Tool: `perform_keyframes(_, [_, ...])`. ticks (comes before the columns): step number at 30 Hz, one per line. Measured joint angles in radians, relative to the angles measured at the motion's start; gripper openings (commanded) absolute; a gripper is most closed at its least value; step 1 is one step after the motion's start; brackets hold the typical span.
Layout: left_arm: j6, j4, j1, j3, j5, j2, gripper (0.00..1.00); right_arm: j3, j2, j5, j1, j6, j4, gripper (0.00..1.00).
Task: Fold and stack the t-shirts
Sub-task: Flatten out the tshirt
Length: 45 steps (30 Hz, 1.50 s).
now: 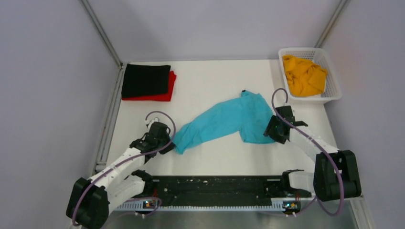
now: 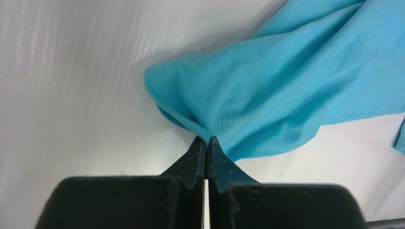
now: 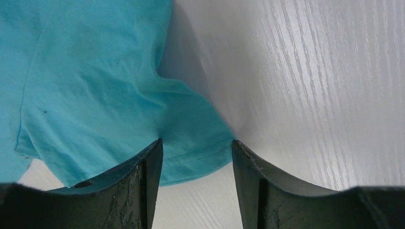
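At the far left of the table (image 1: 210, 78), close to its left edge, the black t-shirt (image 1: 144, 80) lies folded on the folded red t-shirt (image 1: 160, 97), whose edge shows along the near and right sides. Only the overhead view shows this stack. The left gripper (image 2: 206, 141) is clenched on the near-left tip of the turquoise t-shirt (image 1: 229, 119). Its wrist camera shows the two fingers pressed together with a pinch of hem between them, a detail too small to read from above. The turquoise shirt lies in the middle of the table as a rumpled band, narrow at the left end and widening toward the far right. White tabletop shows between it and the stack, and another strip lies between it and the dark rail (image 1: 215, 188) at the near edge. The right gripper (image 3: 197, 145) sits at the shirt's right edge with its jaws parted. In its own camera a hemmed corner of cloth lies between the fingers, ungripped. At the far right corner, the orange-yellow t-shirt (image 1: 303, 75) is bunched in the white basket (image 1: 335, 95).
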Motion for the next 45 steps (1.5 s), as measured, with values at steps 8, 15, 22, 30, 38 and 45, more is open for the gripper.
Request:
perform_keyframes(8, [0.001, 0.012, 0.0, -0.006, -0.001, -0.032, 0.0, 0.009, 0.032, 0.002, -0.003, 0.001, 0.024, 0.12])
perform_keyframes(15, [0.003, 0.011, 0.0, -0.006, -0.008, -0.079, 0.0, -0.006, 0.021, -0.048, -0.005, 0.011, 0.048, 0.0])
perform_keyframes(22, [0.001, -0.011, 0.0, 0.072, 0.002, -0.11, 0.0, 0.009, -0.169, -0.082, -0.005, 0.011, 0.055, 0.0])
perform_keyframes(30, [-0.02, -0.005, 0.0, 0.292, -0.047, -0.198, 0.0, 0.24, -0.425, -0.079, -0.005, 0.049, 0.093, 0.0])
perform_keyframes(38, [0.013, -0.056, 0.0, 0.604, -0.145, -0.266, 0.0, 0.64, -0.459, -0.036, -0.005, 0.008, 0.029, 0.0])
perform_keyframes(45, [0.08, -0.092, 0.0, 0.877, -0.178, -0.33, 0.0, 0.977, -0.481, -0.045, -0.005, -0.056, -0.076, 0.0])
